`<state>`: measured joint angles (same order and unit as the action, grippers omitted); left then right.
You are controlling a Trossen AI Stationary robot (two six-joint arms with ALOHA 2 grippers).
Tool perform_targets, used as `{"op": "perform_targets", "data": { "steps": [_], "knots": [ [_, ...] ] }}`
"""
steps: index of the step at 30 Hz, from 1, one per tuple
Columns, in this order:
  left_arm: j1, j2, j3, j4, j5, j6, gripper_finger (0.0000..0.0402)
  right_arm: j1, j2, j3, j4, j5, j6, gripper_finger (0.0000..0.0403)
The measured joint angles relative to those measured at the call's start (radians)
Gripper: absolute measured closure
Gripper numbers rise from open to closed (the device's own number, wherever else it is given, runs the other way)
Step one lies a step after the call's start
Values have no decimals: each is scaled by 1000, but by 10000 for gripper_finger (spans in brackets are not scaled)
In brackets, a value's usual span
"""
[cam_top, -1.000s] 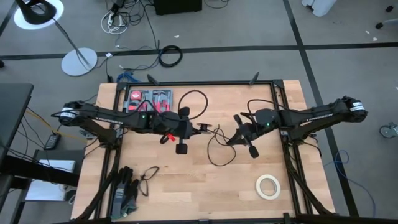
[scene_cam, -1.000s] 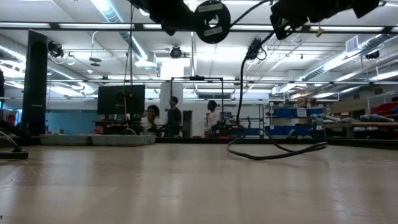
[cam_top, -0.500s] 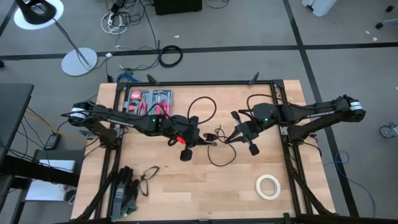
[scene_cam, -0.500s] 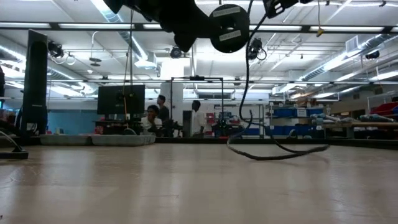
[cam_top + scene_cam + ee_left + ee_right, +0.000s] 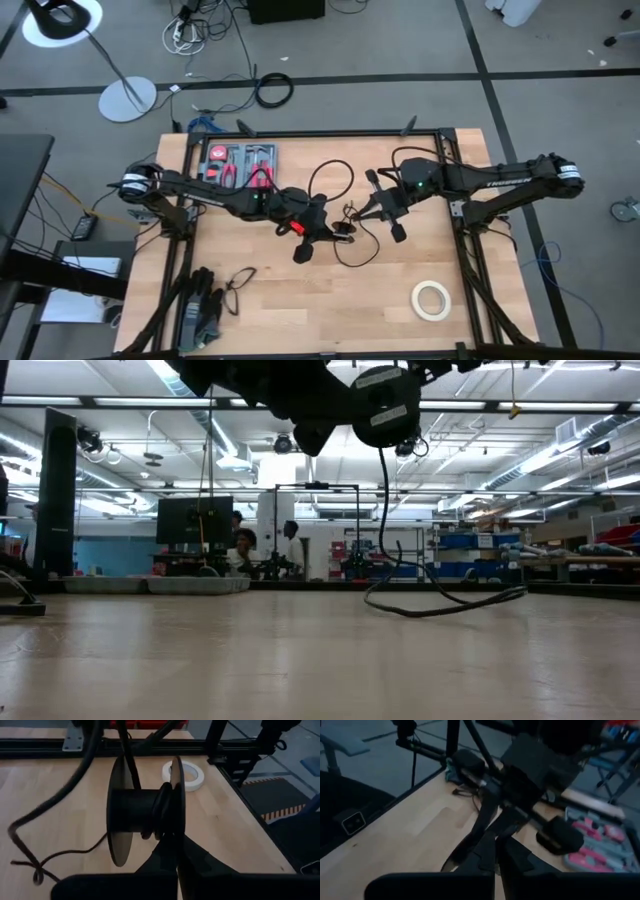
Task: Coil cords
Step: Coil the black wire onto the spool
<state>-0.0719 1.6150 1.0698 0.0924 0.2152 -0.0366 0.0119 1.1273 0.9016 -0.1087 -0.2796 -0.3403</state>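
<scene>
A: Where is the cord (image 5: pixel 345 226) now?

B: Mid-table. Part lies slack on the wood between the two grippers. In the left wrist view a few turns sit on a black spool (image 5: pixel 145 810), bunched against one flange.

A: Which gripper has it?

B: The left gripper (image 5: pixel 318 226) carries the spool, its fingers closed on a flange. The right gripper (image 5: pixel 368 213) is just beside it. In its wrist view the fingers look pressed together, with the cord seemingly running up from them, so I judge it pinches the cord.

A: What does the next move turn on?

B: The spool's axle runs level, across the left gripper's line of sight, and the free cord comes in from the right gripper's side. I'd say winding needs the cord fed square to the axle, so the right arm guides.

A: Any writing?

B: None I can read on the spool, the tape roll (image 5: pixel 431 299), or the red tool tray (image 5: pixel 240 160).
</scene>
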Motion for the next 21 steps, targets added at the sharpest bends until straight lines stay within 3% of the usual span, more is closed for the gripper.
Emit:
{"op": "perform_targets", "data": {
  "steps": [14, 21],
  "knots": [
    [1, 66, 0, 161, 47, -21, 402, -29, 95, 0, 147, -33, -77, 399],
    [-1, 78, 2, 173, 62, 3, 402, -56, 134, 1, 141, -59, -83, 399]
  ]
}}
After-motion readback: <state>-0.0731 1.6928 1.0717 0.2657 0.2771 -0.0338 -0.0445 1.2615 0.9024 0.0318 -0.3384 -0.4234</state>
